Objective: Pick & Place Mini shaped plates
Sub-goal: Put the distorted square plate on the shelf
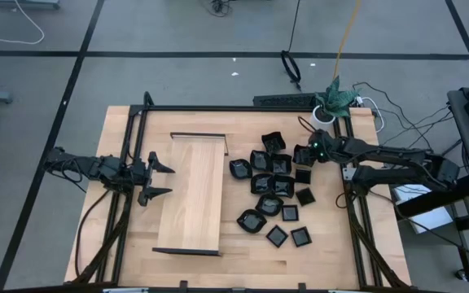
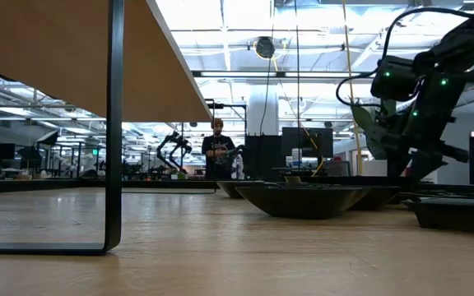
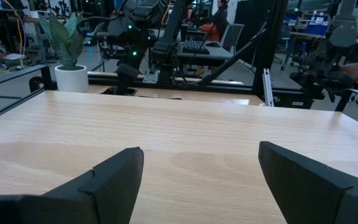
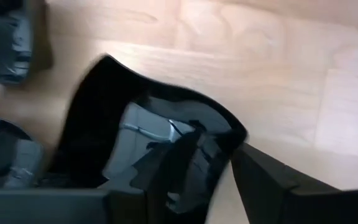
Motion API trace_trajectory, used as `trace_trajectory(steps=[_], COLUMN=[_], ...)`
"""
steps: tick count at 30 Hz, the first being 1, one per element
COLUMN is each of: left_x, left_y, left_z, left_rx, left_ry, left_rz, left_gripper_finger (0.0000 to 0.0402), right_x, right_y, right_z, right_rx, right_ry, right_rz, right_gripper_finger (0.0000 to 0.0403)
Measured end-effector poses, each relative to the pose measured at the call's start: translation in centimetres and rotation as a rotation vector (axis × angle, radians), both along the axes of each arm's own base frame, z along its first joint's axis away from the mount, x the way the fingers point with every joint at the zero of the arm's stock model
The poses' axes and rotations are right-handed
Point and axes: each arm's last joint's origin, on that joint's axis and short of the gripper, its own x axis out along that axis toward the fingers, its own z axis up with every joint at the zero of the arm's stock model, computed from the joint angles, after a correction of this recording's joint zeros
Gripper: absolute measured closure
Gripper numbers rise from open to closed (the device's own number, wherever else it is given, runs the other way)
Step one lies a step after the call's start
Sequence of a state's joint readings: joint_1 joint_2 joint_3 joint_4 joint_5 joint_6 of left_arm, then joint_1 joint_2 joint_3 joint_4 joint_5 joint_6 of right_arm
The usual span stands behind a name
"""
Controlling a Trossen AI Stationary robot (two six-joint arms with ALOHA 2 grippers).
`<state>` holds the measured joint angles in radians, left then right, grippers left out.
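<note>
Several glossy black mini shaped plates (image 1: 273,185) lie bunched on the table's right half, resting on their bases; in the low view they show as dark shallow dishes (image 2: 303,199). My right gripper (image 1: 309,155) is at the far right of the bunch, closing on one plate (image 4: 123,130). My left gripper (image 1: 164,179) waits open at the left edge of the long pale wooden board (image 1: 194,192), fingers wide apart (image 3: 197,180) and level above the wood. My right gripper is closing on a lobed black plate's rim (image 4: 234,135), at a corner of the dish. One finger (image 4: 179,171) is inside the hollow and the other (image 4: 272,186) is outside the wall. It comes slanting down from the table's right. Whether the plate is lifted clear cannot be told.
The board stands raised on thin dark metal legs (image 2: 115,123). A potted plant (image 1: 332,101) sits at the far right corner beside cables. Dark frame rails (image 1: 130,138) edge the table. Bare wood lies near the front right (image 1: 316,264). A person (image 2: 218,152) stands far behind.
</note>
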<state>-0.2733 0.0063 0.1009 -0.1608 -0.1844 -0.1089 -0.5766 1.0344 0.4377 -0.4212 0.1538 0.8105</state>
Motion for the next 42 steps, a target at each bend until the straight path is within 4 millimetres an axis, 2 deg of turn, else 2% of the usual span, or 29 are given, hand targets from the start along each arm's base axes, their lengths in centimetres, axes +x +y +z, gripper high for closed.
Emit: trace_trajectory(steps=[20, 23, 26, 31, 37, 42], left_x=[0.0, 0.0, 0.0, 0.0, 0.0, 0.0], left_y=[0.0, 0.0, 0.0, 0.0, 0.0, 0.0], left_z=[0.0, 0.0, 0.0, 0.0, 0.0, 0.0], left_rx=[0.000, 0.000, 0.000, 0.000, 0.000, 0.000], left_ry=[0.000, 0.000, 0.000, 0.001, 0.000, 0.000], left_rz=[0.000, 0.000, 0.000, 0.000, 0.000, 0.000], left_gripper_finger=[0.0080, 0.0080, 0.0080, 0.0080, 0.0080, 0.0080], right_x=[0.2, 0.1, 0.1, 0.1, 0.1, 1.0], right_y=[0.0, 0.1, 0.1, 0.1, 0.6, 1.6], right_z=[0.1, 0.5, 1.4, 4.2, 7.4, 8.7], right_rx=[0.002, -0.009, -0.050, -0.185, -0.400, -0.548], right_ry=[-0.017, -0.043, -0.097, -0.235, -0.477, -0.744], right_rz=[0.047, 0.070, 0.087, 0.126, 0.183, 0.274], right_gripper_finger=[0.0389, 0.0400, 0.0401, 0.0402, 0.0402, 0.0403])
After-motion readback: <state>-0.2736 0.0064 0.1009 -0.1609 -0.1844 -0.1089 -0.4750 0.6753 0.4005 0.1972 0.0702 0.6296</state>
